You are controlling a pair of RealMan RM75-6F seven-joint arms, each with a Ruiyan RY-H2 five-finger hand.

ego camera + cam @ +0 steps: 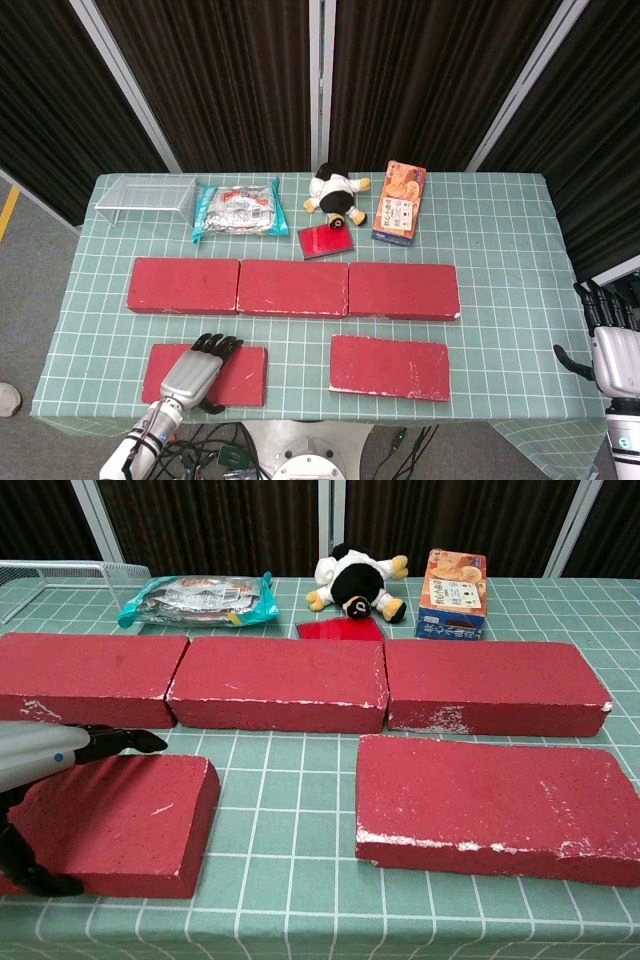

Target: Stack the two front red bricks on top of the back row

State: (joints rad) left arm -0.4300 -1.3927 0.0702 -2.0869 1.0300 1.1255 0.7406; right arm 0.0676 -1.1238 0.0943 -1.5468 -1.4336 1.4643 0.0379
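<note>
Red bricks lie on the green gridded table [500, 250]: a back row [293, 288] of three end to end across the middle, and two along the front edge. The left hand [195, 368] lies over the front left brick [240, 375], thumb at its near edge, gripping it. The front right brick [389, 366] lies untouched. Beyond the table's right edge, the right hand [610, 350] hangs open.

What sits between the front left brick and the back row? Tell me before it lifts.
Nothing visible. Only bare mat separates the front left brick, which the left hand grips, from the back row. The row's tops are clear.
</note>
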